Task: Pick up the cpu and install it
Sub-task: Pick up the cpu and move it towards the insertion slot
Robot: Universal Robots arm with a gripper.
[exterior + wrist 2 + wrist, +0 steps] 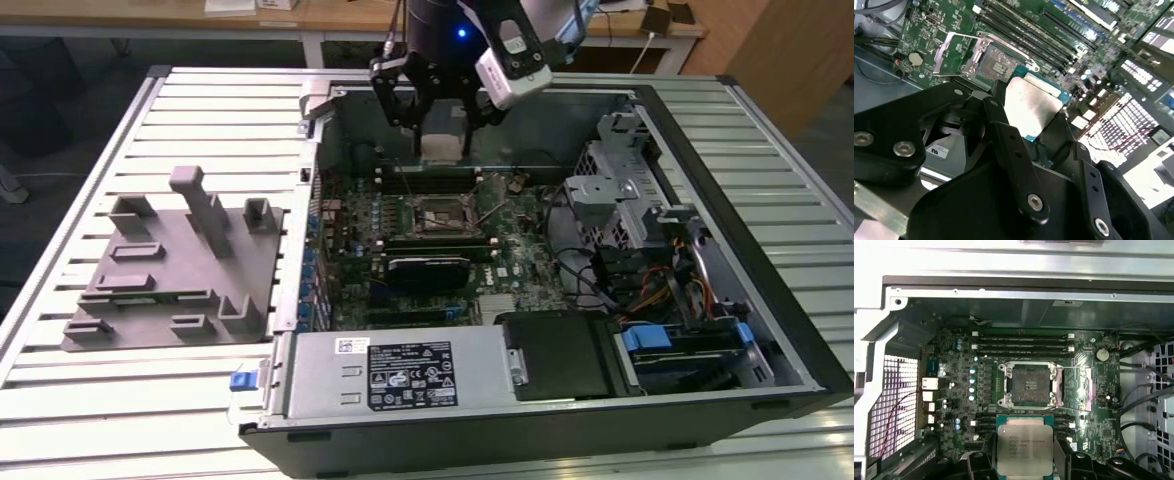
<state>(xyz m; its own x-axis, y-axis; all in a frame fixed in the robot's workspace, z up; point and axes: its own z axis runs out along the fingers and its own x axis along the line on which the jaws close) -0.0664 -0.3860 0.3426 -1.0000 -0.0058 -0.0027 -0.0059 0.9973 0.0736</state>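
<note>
The cpu (1024,446), a flat square chip with a pale silvery top and a green rim, is held in the air between my black fingers (1061,452). My gripper (442,140) is shut on it over the back of the open computer case (787,300), a little above the motherboard. The black socket (1029,385) lies open just beyond the chip, its metal load plate (1081,387) flipped to the side. In the second wrist view the cpu (1031,102) hangs close beside the socket (996,62), clamped by the gripper (1030,122).
Memory slots (1024,342) run along both sides of the socket. A black card (427,270), a power supply (400,375) and a drive cage with cables (627,200) crowd the case. A grey moulded fixture (174,260) sits on the slatted table at the exterior view's left.
</note>
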